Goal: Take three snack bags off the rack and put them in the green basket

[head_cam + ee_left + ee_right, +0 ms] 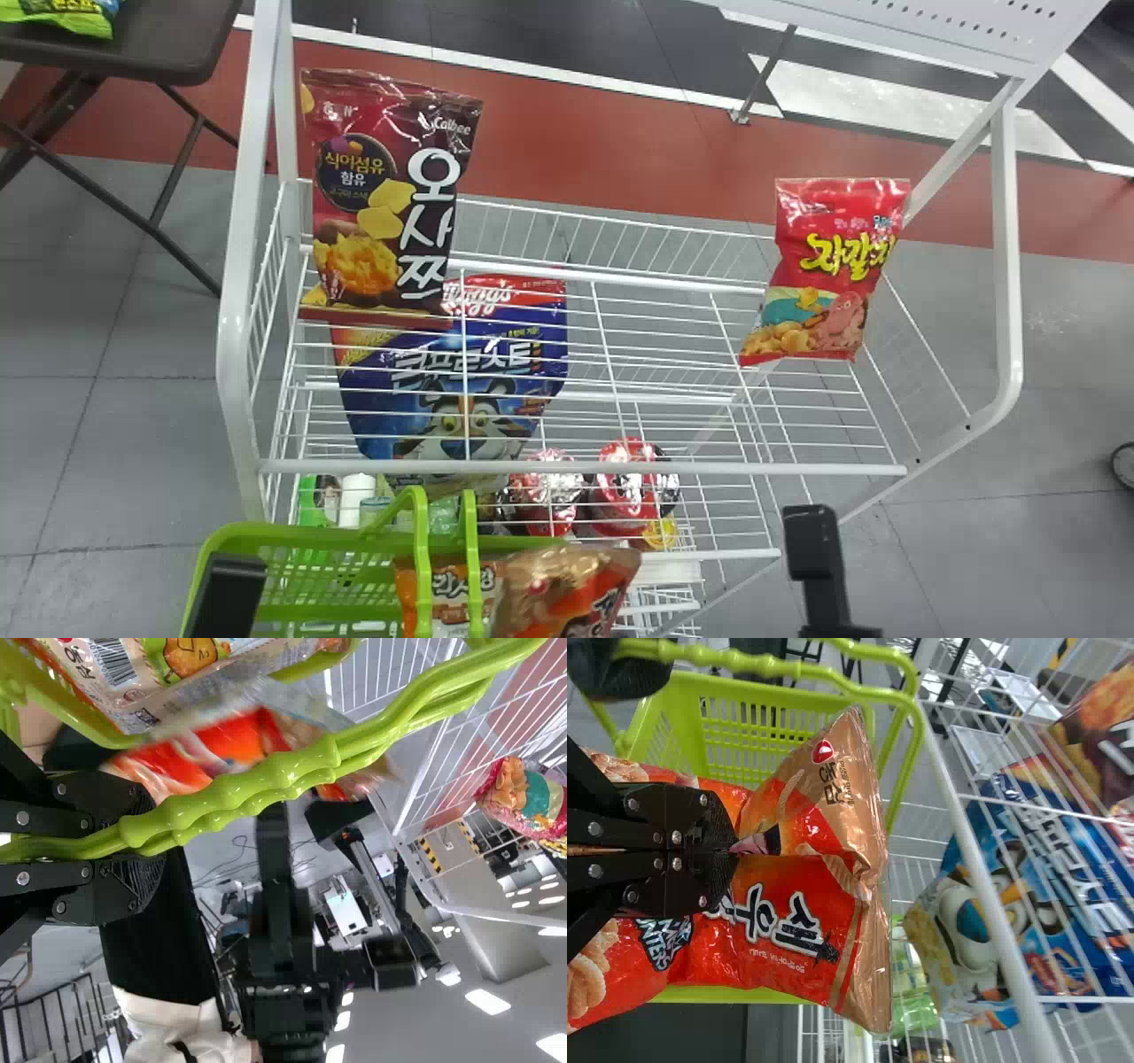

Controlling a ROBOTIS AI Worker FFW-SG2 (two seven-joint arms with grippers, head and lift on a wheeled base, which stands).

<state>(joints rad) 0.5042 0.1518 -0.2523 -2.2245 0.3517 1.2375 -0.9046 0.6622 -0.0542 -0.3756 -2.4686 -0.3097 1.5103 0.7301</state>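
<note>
Black parts of my left arm (230, 589) and right arm (813, 567) show low in the head view. The left wrist view has my left gripper (146, 846) shut on the green handles (292, 775). My right gripper (735, 852) is shut on an orange-red snack bag (788, 930), its gold edge (567, 576) over the right part of the green basket (301, 536). An orange-and-white bag (447, 589) is behind the handles. On the white wire rack (585, 468) stand a dark red bag (381, 195), left, and a red bag (828, 275), right.
A blue cereal bag (452, 381) and red packages (625, 487) sit lower in the rack, behind the wires. The rack's side posts (232, 310) rise at both sides. A dark table (168, 44) with a green bag is at the far left.
</note>
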